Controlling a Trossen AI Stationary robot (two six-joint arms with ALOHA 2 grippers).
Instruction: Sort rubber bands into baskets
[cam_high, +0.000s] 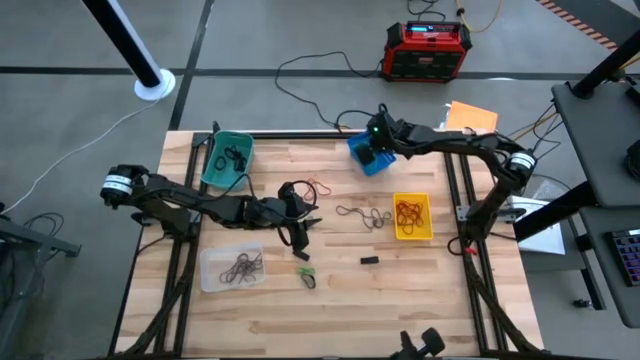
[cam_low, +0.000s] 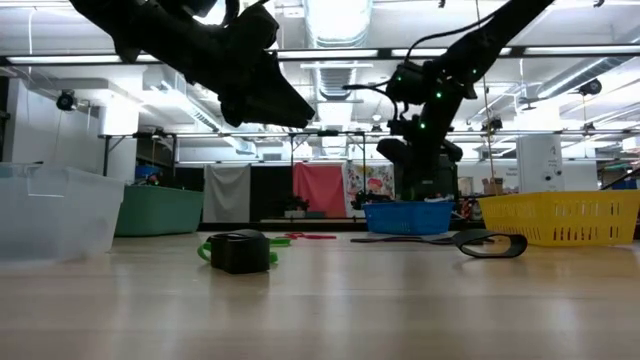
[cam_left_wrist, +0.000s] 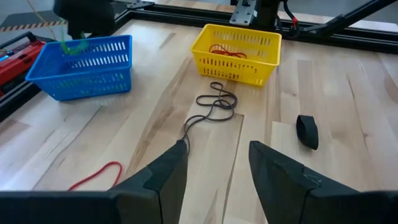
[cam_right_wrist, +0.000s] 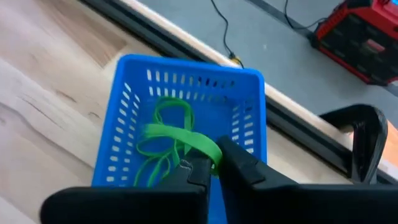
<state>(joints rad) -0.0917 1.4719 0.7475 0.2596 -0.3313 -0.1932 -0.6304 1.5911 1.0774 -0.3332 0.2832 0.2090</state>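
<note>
- The right tool (cam_right_wrist: 210, 167) hung over the blue basket (cam_right_wrist: 134, 74) at the worktop's (cam_high: 330, 290) far edge, pinched on a green rubber band (cam_right_wrist: 177, 135) that trailed down among the green bands inside it.
- The left tool (cam_left_wrist: 214, 168) hovered near the worktop's middle, fingers partly open and holding nothing.
- Dark bands (cam_left_wrist: 214, 102) lay on the worktop just before the yellow basket (cam_left_wrist: 239, 53), which held red bands.
</note>
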